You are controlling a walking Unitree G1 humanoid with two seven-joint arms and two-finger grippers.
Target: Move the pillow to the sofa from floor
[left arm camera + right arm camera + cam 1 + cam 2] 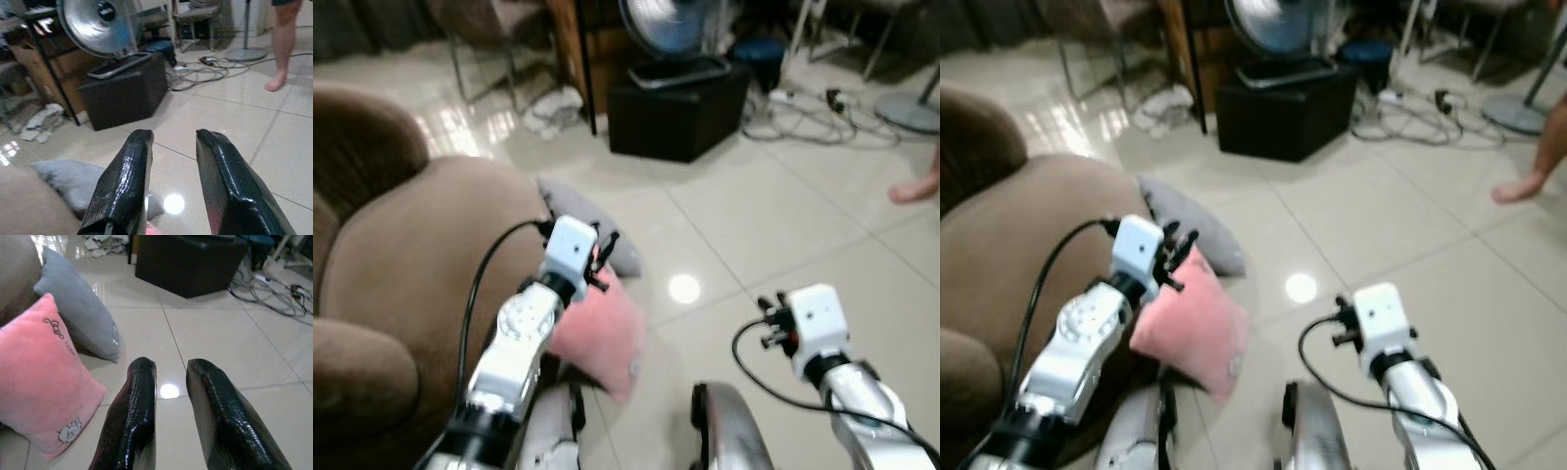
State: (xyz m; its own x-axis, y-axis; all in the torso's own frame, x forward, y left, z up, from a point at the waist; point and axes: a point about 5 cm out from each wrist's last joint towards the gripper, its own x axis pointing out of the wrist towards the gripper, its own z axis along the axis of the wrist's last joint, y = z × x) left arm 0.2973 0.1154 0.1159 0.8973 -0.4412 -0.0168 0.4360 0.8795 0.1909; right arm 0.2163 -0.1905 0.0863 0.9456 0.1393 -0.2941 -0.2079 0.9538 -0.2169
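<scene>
While the left gripper (pixel 171 196) is hanging just above the pink pillow (pixel 41 382), its two black fingers (pixel 124 191) are standing slightly apart with floor showing between them and nothing clasped; a sliver of pink is peeking in at the base of that gap, so whether the tips are brushing the pillow is hard to say. The right gripper (pixel 168 421) is hovering over bare tile, its fingers likewise parted a little and holding nothing. The pink pillow is leaning on the floor against the front of the brown sofa (pixel 401 274), a small sheep patch near its lower corner. A grey pillow (pixel 80 308) is lying just behind it, also against the sofa, its lower part hiding behind the pink one. In the head views the left arm is covering much of the pink pillow's top, and both pictures are blurring slightly. Beyond, a black box (pixel 675 113) is sitting with a fan (pixel 98 24) on it, cables (pixel 813 113) are trailing across the tiles, and a person's bare foot (pixel 915 186) is showing at the far right edge. Open tiled floor (pixel 773 225) is stretching between the pillows and the box.
</scene>
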